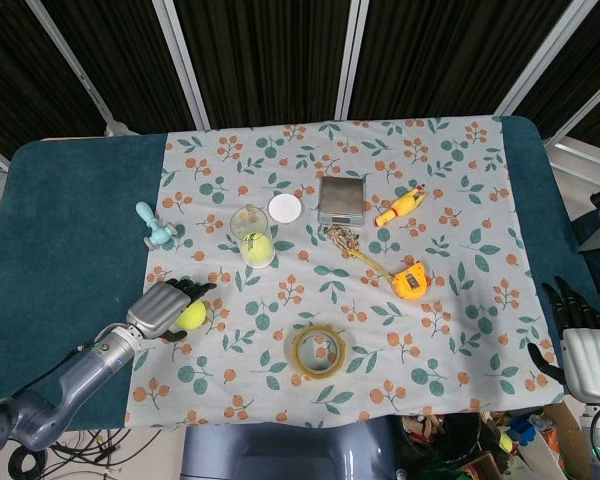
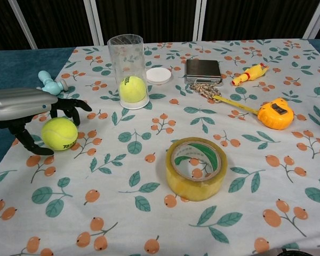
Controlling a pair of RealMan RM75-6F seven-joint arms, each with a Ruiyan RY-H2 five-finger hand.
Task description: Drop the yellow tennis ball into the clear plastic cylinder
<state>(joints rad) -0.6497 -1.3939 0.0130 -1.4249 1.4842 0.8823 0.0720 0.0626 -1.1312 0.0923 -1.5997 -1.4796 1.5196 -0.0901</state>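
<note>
A yellow tennis ball [image 2: 59, 133] lies on the flowered cloth at the front left, also seen from the head view as the ball [image 1: 191, 315]. My left hand [image 2: 21, 104] hovers just over and left of it. Its fingers [image 2: 74, 105] arch behind the ball and its thumb reaches down at the ball's left, with no clear grip. The clear plastic cylinder [image 2: 128, 69] stands upright further back with another tennis ball [image 2: 133, 89] inside at its bottom. My right hand [image 1: 585, 350] rests off the table's right edge, fingers spread, holding nothing.
A roll of yellow tape [image 2: 196, 168] sits at the front middle. An orange tape measure [image 2: 275, 113], a small scale [image 2: 203, 70], a white lid [image 2: 158, 75] and a rubber chicken [image 2: 249, 73] lie further back. A light blue toy [image 2: 49, 83] lies behind my left hand.
</note>
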